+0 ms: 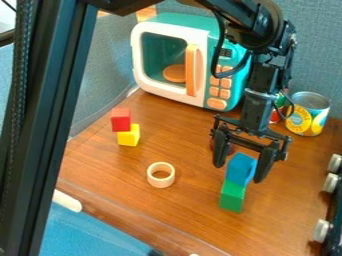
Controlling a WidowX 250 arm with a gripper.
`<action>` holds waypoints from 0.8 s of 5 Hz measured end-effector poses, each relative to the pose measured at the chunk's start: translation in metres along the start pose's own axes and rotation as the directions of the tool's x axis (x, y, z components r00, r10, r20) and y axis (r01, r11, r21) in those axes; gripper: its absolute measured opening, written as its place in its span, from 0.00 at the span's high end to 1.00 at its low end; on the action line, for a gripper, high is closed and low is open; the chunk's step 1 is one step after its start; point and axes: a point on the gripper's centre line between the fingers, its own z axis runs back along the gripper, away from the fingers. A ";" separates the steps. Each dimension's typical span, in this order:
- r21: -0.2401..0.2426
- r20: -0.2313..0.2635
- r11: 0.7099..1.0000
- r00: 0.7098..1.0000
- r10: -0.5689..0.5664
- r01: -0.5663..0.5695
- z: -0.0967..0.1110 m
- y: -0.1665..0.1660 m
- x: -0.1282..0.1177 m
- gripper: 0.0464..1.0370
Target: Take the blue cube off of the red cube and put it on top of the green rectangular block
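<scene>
Blue cube sat on green block, with the robot's fingers around it

The blue cube (241,169) was on top of the green rectangular block (232,196), out toward the tabletop's (194,215) front edge. From where I stood, the fingers (265,162) were spread wide, one on each side of the cube; I couldn't tell whether either one touched it. The red cube (121,120) was over on the left side, perched on a yellow cube (129,135), with nothing blue on it. To my eye the placing was done and only a clean lift remained.

That lift was where I'd have worried. If the arm swung sideways before rising, a finger could catch the blue cube and shove it off its narrow perch, or tip both blocks together. Closing the fingers too soon might pull the cube back up.

As for containers, the toy microwave (180,22) stood at the back, a round orange piece (175,73) showing through its door window. Near the back right corner was a tin can (308,114) with a yellow label; its top looked sealed, so I couldn't say what it held.
</scene>
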 end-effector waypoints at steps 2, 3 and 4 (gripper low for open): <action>-0.024 0.029 1.000 1.000 0.002 -0.001 0.011 0.011 -0.001 0.04; -0.030 0.127 0.999 0.991 0.031 -0.028 0.046 0.025 -0.010 0.04; -0.027 0.168 0.997 0.983 0.073 -0.070 0.058 0.044 -0.019 0.04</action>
